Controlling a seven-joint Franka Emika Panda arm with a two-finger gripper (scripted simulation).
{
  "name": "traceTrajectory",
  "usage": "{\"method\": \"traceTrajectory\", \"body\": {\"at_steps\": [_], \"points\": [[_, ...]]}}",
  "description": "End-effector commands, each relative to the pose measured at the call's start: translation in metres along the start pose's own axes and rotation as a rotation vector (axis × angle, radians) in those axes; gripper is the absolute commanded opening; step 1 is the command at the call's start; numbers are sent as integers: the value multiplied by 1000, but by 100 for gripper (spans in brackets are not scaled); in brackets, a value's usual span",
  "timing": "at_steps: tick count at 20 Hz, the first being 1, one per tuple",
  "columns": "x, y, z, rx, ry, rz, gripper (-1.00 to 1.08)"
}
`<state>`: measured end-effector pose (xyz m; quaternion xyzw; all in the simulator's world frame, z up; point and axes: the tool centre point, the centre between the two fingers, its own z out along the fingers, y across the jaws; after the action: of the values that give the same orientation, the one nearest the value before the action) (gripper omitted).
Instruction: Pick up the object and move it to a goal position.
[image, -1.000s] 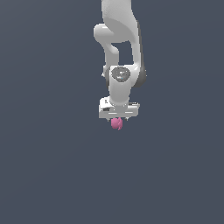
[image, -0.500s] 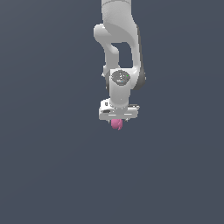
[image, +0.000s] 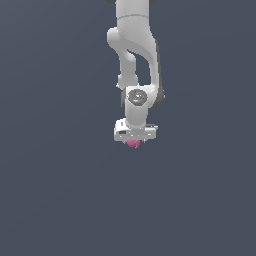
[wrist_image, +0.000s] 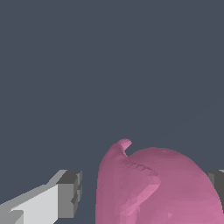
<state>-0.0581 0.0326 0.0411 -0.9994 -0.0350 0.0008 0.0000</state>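
The object is a small pink-magenta lump that peeks out just below the white gripper in the exterior view. In the wrist view the object fills the space between the two fingers. One grey fingertip stands apart from it with a gap showing. The other fingertip sits at the object's far side. The gripper is open around the object. The hand hides most of the object in the exterior view.
The white arm reaches down from the top of the exterior view. A plain dark grey surface lies all around.
The gripper has come down over the object, so less of the pink shows beneath the hand. The object has stayed in about the same place.
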Motion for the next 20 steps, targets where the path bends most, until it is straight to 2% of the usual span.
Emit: {"method": "traceTrajectory", "body": {"at_steps": [1,13,20], "points": [[1,0,1,0,1,0,-100],[1,-1,-1,0,2,-1,-100],[6,-18,-24,0,2,-1,-100]]}}
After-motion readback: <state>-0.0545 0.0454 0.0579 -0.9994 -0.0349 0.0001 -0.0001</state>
